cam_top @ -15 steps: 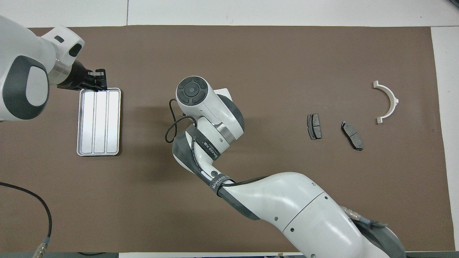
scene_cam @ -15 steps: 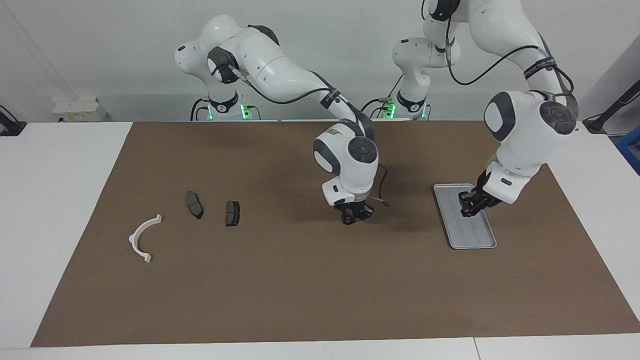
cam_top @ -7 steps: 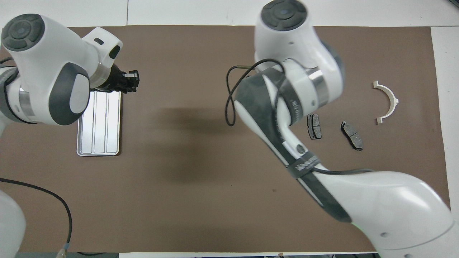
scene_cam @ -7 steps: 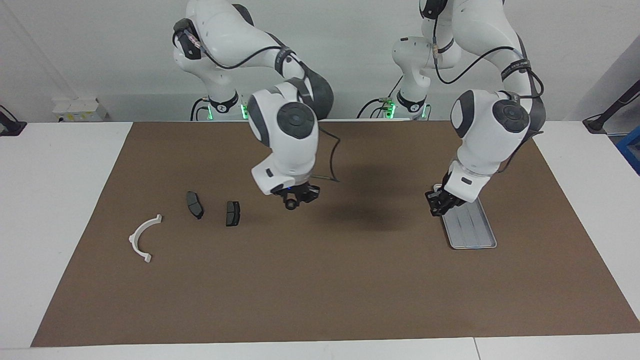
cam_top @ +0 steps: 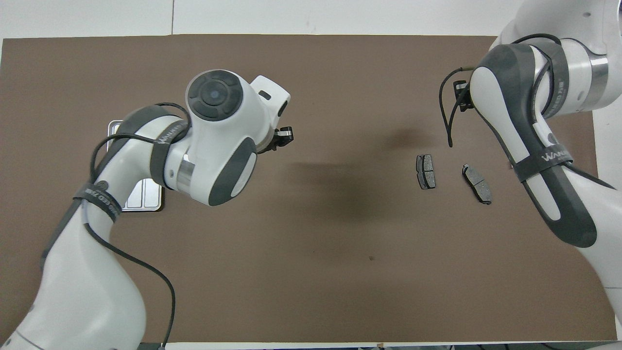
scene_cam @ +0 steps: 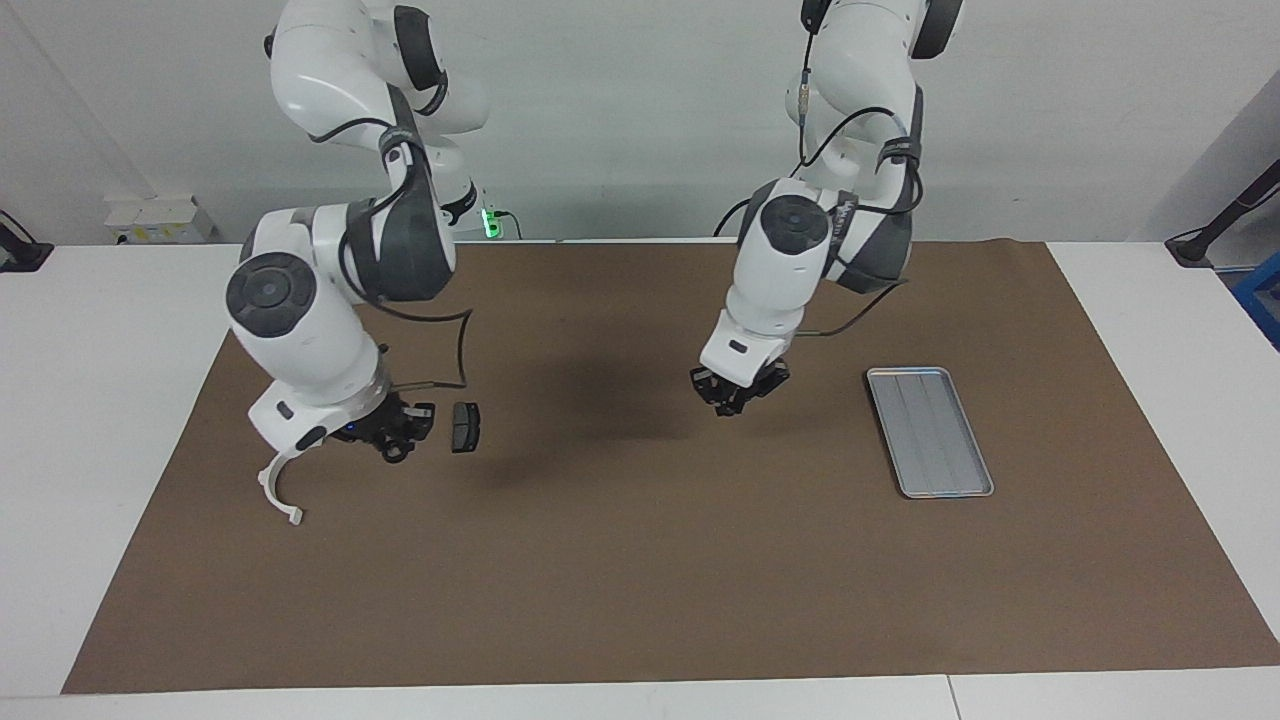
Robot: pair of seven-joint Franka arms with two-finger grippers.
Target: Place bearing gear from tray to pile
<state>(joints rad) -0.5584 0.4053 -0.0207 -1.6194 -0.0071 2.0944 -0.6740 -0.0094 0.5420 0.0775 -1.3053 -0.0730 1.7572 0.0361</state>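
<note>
Two claws hang over the brown mat (scene_cam: 640, 560). The right gripper (scene_cam: 395, 437) is over the pile, between a white bracket (scene_cam: 275, 490) and a dark pad (scene_cam: 465, 427). Whether it grips the bearing gear cannot be told. A second dark pad (cam_top: 477, 183) lies beside the first. The left gripper (scene_cam: 735, 395) is closed with nothing visible in it, over bare mat between the pile and the tray (scene_cam: 930, 432).

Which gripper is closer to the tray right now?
Left. The left gripper hangs over the mat beside the tray; the right gripper is over the brake pads at the right arm's end.
</note>
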